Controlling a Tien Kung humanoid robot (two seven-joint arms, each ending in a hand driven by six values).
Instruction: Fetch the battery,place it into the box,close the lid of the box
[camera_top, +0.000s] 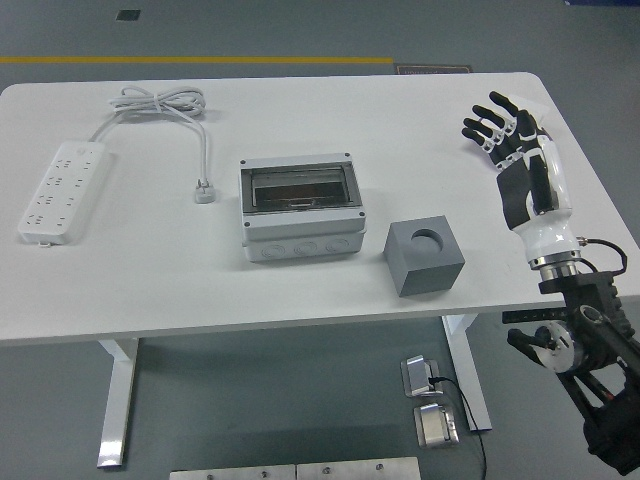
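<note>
The grey box (300, 208) stands at the middle of the white table (150, 280), with its dark see-through lid (298, 187) lying flat and shut. No battery shows anywhere. A grey block (424, 257) with a round empty hole in its top sits to the box's right. My right hand (500, 118) is raised over the table's right edge, palm facing left, fingers spread and holding nothing, well clear of the box. My left arm is out of view.
A white power strip (62, 190) lies at the left. Its coiled cable (165, 103) lies at the back left, and its plug (205, 191) lies just left of the box.
</note>
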